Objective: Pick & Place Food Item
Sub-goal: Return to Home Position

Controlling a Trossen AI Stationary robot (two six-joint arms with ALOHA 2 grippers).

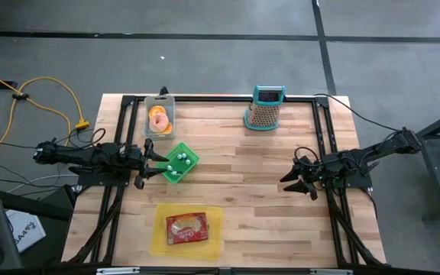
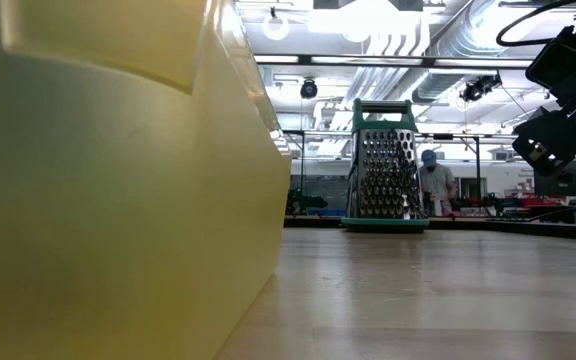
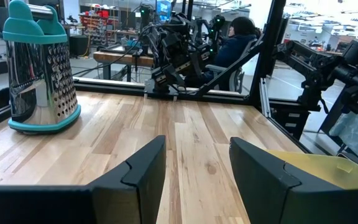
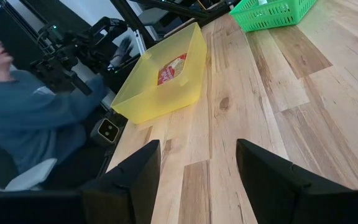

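Open tabletop down the middle, with left end effector released and empty at the left edge beside the green basket, right end effector likewise spread and empty near the right edge. Donuts in the gray bin at the far edge, left side; small white pieces, possibly food, in the basket; red packet in the yellow tray at the near edge.
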